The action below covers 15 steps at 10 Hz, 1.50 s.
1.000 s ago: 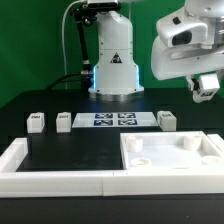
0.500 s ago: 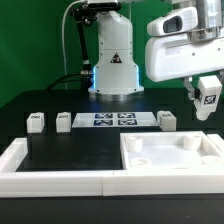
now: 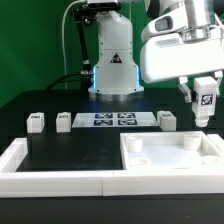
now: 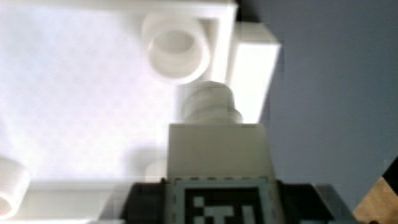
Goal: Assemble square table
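The gripper [image 3: 206, 104] was clamped on a held leg [image 3: 207, 112], a small white block with a black-and-white tag facing the exterior camera. The fingers themselves were hard to make out only from the wrist. In the exterior view they showed grey at the block's sides, and in the wrist view only dark slivers showed at either side of the leg [image 4: 217, 150], cut off by the frame edge.

The wrist view showed what the exterior view could not. A short round peg [image 4: 214, 100] stuck out of the leg's free end, pointing toward the square table slab [image 4: 71, 110] and lying just beside a raised round corner socket [image 4: 175, 45]. The picture was blurred, so it could not be told from it whether the peg touched the slab.

The exterior view settled that. The leg hung upright in the air, clear above the far corner of the slab [image 3: 170, 162] on the exterior view's right. The slab lay flat on the black table [image 3: 70, 150], tucked against the long white rim [image 3: 60, 178]. Its near edge and right side ran out of the frame.

Only the exterior view took in the rest. Three loose legs [image 3: 36, 122] [image 3: 64, 120] [image 3: 167, 119] stood in a row with the marker board [image 3: 113, 120] between the second and third. Behind them rose the arm's base [image 3: 113, 65].
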### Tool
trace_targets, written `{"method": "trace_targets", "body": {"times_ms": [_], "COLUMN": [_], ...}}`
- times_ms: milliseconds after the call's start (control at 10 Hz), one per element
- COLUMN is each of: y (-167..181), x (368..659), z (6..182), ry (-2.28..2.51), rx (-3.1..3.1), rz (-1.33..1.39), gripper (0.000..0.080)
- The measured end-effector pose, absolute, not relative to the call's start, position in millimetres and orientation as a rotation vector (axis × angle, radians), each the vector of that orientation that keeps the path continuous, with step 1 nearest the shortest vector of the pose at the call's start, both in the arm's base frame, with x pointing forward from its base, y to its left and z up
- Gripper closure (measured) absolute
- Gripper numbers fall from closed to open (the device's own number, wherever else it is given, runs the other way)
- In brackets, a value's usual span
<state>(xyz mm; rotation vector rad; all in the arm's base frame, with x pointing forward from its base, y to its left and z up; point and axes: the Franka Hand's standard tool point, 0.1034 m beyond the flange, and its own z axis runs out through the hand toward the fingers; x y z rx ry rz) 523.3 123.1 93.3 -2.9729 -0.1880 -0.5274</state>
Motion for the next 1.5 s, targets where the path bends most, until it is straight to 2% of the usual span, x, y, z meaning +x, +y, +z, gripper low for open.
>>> {"method": "trace_targets", "body": {"times_ms": [300, 700, 800, 1100, 1500], "y": [124, 125, 128, 129, 129], "x": [554, 555, 563, 604, 605], "z": [101.9, 98.0, 90.9, 93.7, 94.5], "ry": [-0.188, -0.189, -0.187, -0.241, -0.244], "rx": [-2.960, -2.960, -2.954, -2.935, -2.934], "rz": [-0.538, -0.537, -0.545, -0.599, -0.604], "gripper": [0.0511, 0.0511, 0.0511, 0.0511, 0.0509]}}
